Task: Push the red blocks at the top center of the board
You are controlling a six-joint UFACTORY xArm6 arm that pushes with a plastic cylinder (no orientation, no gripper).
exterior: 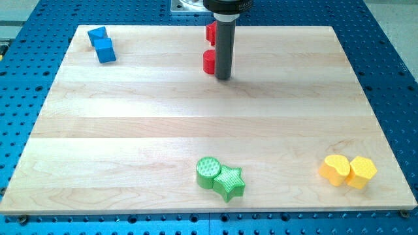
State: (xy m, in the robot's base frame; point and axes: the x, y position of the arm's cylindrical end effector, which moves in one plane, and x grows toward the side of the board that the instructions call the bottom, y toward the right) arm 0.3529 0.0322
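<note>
Two red blocks sit at the view's top centre of the wooden board (130, 111). One red block (209, 62) lies just left of my rod, touching or almost touching it. The other red block (211, 31) is higher up, partly hidden behind the rod, so its shape is unclear. My tip (223, 78) rests on the board just right of and slightly below the lower red block.
Two blue blocks (101, 44) touch each other at the top left corner. A green cylinder (208, 172) and a green star (230, 183) touch at the bottom centre. A yellow heart (335, 169) and a yellow hexagon (361, 172) touch at the bottom right.
</note>
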